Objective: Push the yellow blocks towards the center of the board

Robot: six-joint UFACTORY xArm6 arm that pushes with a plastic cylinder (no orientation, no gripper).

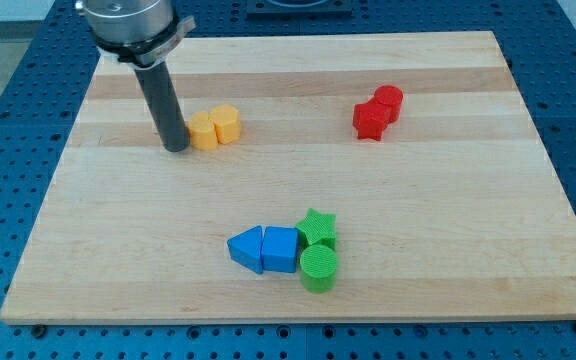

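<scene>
Camera view: my tip beside yellow blocks.

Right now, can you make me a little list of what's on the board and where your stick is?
board: wooden board
tip: my tip, at the view's left of the yellow blocks, touching or nearly so
yellow blocks: two, side by side, upper left and
red blocks: two, touching, upper right and
blue blocks: triangle and cube, bottom middle
green blocks: star above a cylinder, right of the blue ones
</scene>
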